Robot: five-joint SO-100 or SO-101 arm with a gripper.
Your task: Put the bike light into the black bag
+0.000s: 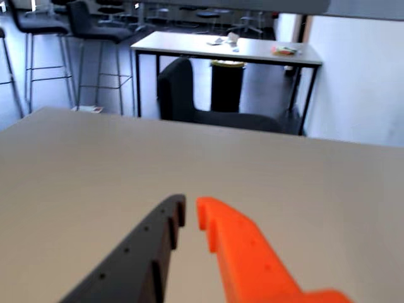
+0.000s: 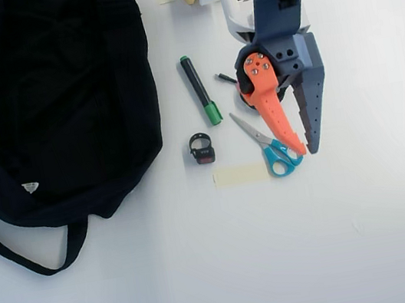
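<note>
The bike light [image 2: 202, 150] sits alone; the hand [image 2: 307, 149], nearly pressed together and empty, should spread wide above it.

My overhead view is bright and evenly lit, the white table [image 2: 223, 272] nearly washed out, with only faint shadows. My wrist view is dimmer, bluish and soft, and my 2 fingers [image 1: 252, 252] are blurred.
</note>
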